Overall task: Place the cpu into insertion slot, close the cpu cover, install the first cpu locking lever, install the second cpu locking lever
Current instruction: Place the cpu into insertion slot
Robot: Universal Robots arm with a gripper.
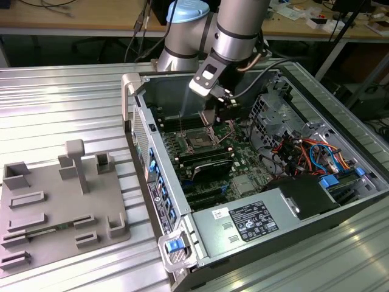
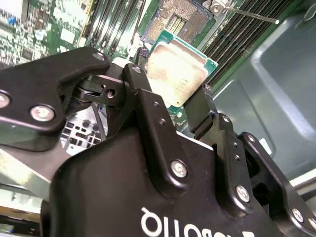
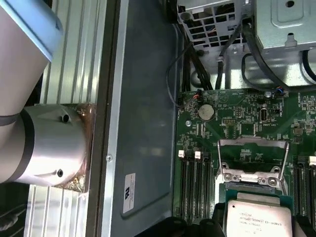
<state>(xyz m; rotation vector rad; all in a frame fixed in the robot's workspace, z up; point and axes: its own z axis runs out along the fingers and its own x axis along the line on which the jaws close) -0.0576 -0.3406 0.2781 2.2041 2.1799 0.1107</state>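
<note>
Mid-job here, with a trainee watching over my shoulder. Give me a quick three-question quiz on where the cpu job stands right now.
1. Fill in: the claw is shut on the ____.
2. The cpu cover is: A shut flat, B raised open, C lying outside the case.
3. True or false: the cpu already sits in the insertion slot.
Key: 1 cpu; 2 B; 3 false, the claw holds it clear of the empty insertion slot.

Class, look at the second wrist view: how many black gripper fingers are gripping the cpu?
2. One finger grips the cpu on one edge, the other finger on the opposite edge; none seems hidden.
</note>
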